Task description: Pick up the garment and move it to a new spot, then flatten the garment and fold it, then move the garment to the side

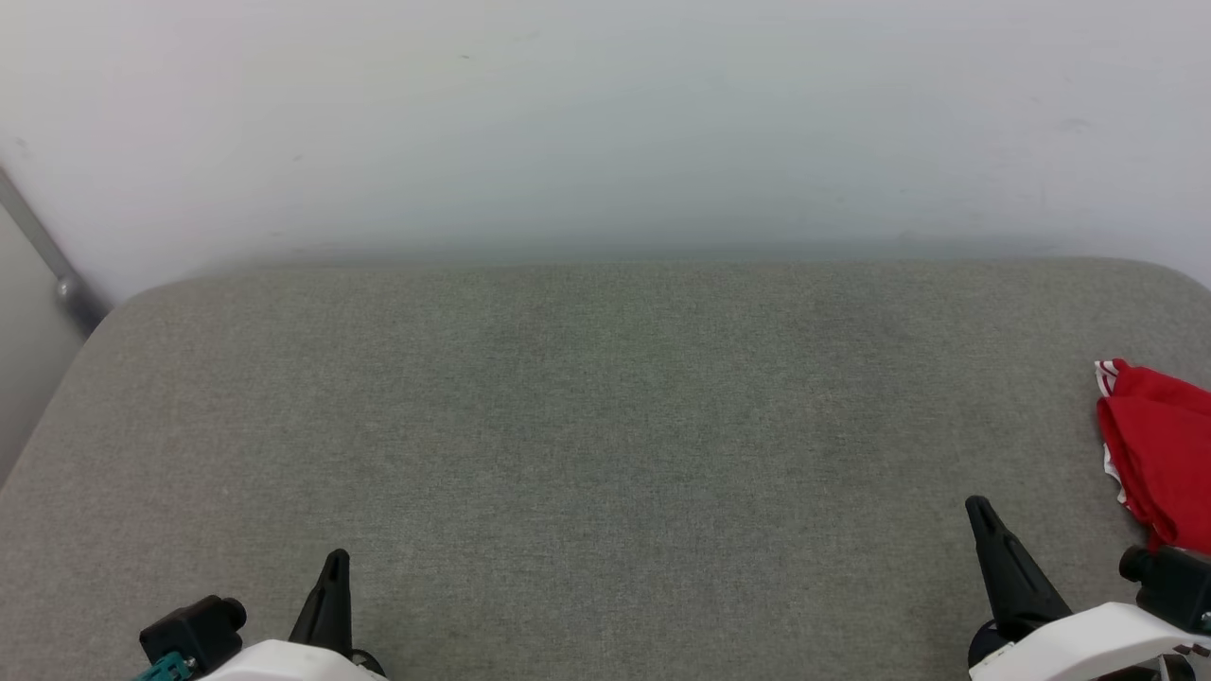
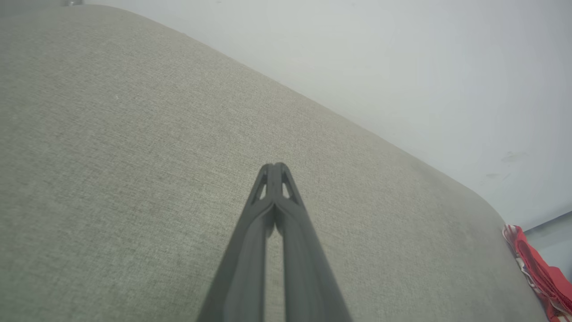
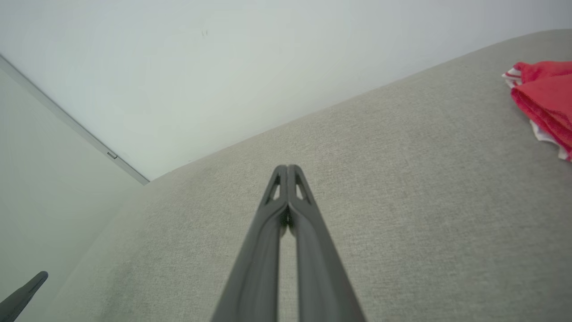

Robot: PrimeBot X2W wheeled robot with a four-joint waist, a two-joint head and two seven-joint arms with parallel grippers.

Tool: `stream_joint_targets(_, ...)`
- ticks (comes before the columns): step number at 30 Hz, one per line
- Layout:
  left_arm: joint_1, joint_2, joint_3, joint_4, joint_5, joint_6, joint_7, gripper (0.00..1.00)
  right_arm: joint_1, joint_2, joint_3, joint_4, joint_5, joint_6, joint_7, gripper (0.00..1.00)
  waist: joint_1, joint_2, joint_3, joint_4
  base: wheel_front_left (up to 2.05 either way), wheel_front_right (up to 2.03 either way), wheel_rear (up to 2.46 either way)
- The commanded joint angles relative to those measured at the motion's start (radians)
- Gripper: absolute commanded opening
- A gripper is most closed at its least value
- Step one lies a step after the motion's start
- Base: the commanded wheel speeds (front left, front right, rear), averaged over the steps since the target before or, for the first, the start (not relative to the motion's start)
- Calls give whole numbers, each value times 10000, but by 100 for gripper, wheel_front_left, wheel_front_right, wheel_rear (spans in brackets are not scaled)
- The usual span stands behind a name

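Note:
The garment (image 1: pixel 1162 452) is a bunched red shirt with red-white striped trim, lying at the far right edge of the grey fabric surface (image 1: pixel 587 426). It also appears low right in the left wrist view as the garment (image 2: pixel 536 268) and top right in the right wrist view as the garment (image 3: pixel 545 96). My left gripper (image 1: pixel 336 560) sits at the lower left, shut and empty, fingertips together (image 2: pixel 275 166). My right gripper (image 1: pixel 976 506) is at the lower right, shut and empty (image 3: pixel 287 167), a short way left of the garment and not touching it.
A pale wall (image 1: pixel 605 123) rises behind the surface's rounded far edge. A grey metal bar (image 1: pixel 43 251) slants down at the far left corner. The grey surface spreads wide between the two grippers. The other arm's dark fingertip (image 3: pixel 22 295) shows at the lower left.

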Motion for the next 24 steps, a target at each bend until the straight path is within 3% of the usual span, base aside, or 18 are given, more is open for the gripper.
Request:
stream_joint_targets(1,-336,0,192,-63,-320,-116,83,0,-343,-81,-22,-26,455,-1,-38,0,0,0,7,0,0,0,0)
stream_joint_targets(24,-859,-624,1092,352,-2720,-905,799,0,-923,-121,-142,756,3678,-2,-15,0,0,0,119,-13,0,0,0)
